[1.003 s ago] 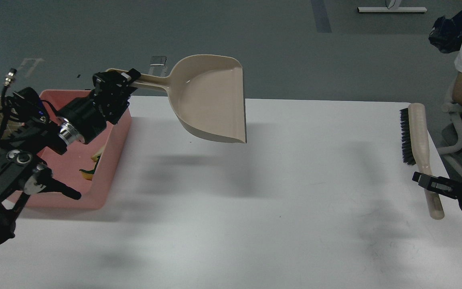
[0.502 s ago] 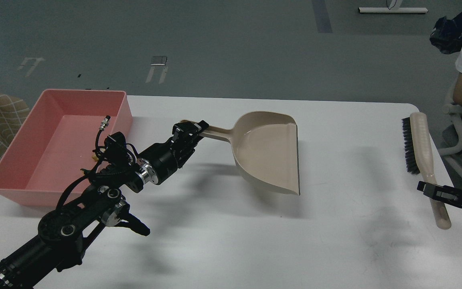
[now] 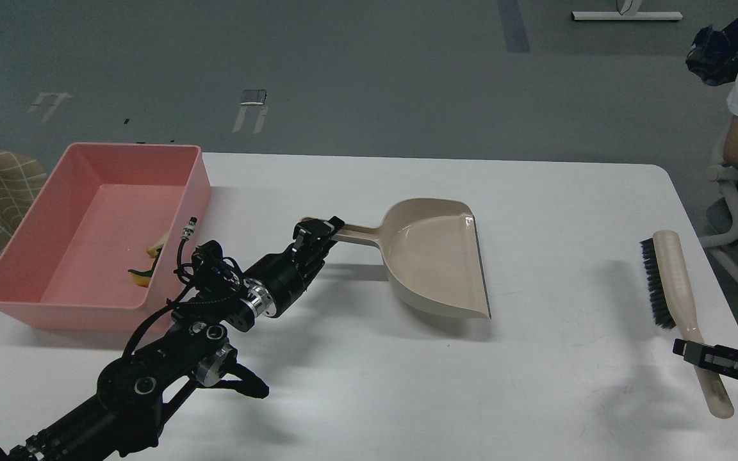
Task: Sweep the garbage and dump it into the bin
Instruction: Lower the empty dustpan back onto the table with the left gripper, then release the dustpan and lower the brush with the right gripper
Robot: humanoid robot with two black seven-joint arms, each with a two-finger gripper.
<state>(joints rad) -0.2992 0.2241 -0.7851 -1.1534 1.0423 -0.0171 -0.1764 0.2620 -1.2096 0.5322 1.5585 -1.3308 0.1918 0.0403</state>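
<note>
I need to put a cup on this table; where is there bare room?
Bare table lies between the dustpan and the brush, along the near edge, and behind the dustpan. The left is crowded: the pink bin, and the left gripper on the dustpan handle. The right gripper holds the brush at the right edge.

Shallow pink rectangular plastic tub point(image 3: 36, 211), upright at table's left edge. Inside, near its right wall: yellow sponge scrap with green top point(image 3: 145, 272).

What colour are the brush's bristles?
Black, on the brush with its beige handle, as shown in the head view.
</note>
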